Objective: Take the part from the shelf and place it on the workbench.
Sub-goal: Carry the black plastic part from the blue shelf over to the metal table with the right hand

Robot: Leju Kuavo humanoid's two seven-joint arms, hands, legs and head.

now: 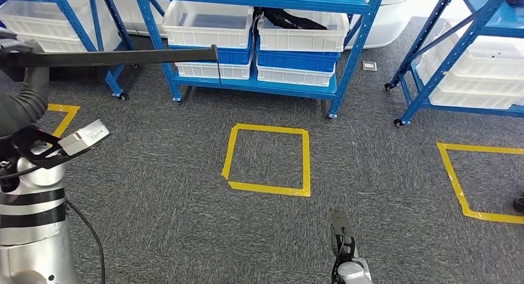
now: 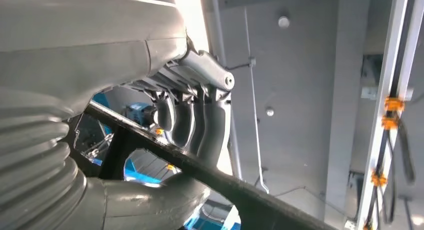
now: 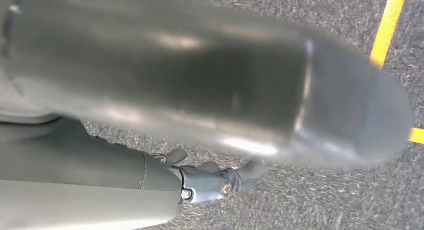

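Yellow tape square, speckled grey carpet

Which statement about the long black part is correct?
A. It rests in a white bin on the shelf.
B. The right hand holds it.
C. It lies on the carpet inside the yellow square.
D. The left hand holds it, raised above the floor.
D: the left hand grips the long black part, whose bar crosses in front of the blue shelf.

Head view high, facing down at carpet; left wrist faces ceiling; right wrist close, blurred, probably floorward.

Bright even light; blurred right-wrist foreground
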